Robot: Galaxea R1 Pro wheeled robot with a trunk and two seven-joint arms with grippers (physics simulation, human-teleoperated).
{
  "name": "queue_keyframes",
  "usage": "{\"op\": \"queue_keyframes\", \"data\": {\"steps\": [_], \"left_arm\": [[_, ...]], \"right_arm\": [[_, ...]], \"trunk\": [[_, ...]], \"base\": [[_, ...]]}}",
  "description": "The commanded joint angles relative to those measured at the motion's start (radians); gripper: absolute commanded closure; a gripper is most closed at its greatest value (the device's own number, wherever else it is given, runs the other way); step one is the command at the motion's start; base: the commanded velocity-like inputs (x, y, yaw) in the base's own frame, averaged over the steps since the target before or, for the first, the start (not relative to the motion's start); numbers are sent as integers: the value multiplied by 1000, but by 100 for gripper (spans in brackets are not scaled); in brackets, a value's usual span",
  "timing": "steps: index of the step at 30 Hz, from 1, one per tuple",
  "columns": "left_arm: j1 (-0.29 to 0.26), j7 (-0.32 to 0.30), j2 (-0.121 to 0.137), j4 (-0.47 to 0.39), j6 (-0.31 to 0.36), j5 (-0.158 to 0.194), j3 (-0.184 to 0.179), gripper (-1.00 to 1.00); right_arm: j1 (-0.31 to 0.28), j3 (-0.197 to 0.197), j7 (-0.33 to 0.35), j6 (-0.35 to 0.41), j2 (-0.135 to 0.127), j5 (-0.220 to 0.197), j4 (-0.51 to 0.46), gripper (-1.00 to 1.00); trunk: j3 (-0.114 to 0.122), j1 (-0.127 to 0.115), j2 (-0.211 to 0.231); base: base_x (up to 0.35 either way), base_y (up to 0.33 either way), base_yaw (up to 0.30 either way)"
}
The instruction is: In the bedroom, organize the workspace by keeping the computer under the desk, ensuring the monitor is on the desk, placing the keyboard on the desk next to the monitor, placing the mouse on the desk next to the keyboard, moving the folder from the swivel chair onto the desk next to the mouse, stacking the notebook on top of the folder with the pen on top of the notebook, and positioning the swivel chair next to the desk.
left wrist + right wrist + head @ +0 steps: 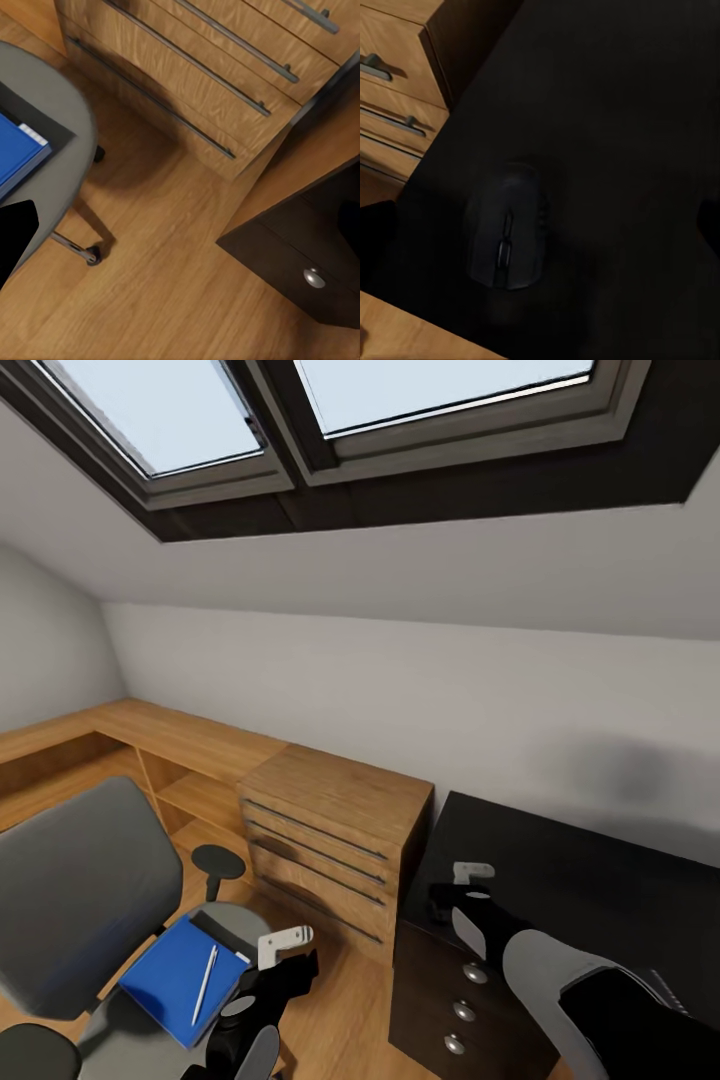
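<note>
With the mouse (506, 236) lying on the black bench (607, 112), the right gripper (462, 905), fingers' spread untellable, should lift straight up to avoid nudging it.

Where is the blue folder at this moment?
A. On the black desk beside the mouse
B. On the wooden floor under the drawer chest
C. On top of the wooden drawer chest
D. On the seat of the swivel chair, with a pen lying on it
D: in the head view the folder lies on the swivel chair seat with the pen across it.
</note>
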Motion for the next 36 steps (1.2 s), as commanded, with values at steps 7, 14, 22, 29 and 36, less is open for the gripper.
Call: {"op": "queue_keyframes", "data": {"steps": [7,14,22,29,36], "left_arm": [[-1,9,0,-1,2,9,-1,-100],[-1,9,0,-1,2,9,-1,-100],[-1,9,0,-1,2,9,-1,-100],[-1,9,0,-1,2,9,-2,-100],[-1,9,0,-1,2,9,-2,-100]], "right_arm": [[-1,8,-5,11,0,-8,-1,-100],[-1,7,-4,18,0,-8,-1,-100],[-1,7,-5,15,2,-8,-4,-100],[-1,1,-7,17,1,-8,-42,-100],[-1,1,-7,17,1,-8,-46,-100]], "trunk": [[-24,27,-51],[-45,54,-100],[-71,85,-156],[-92,111,-205],[-114,138,-254]], "base": [[0,0,0],[0,0,0],[0,0,0],[0,0,0],[0,0,0]]}}
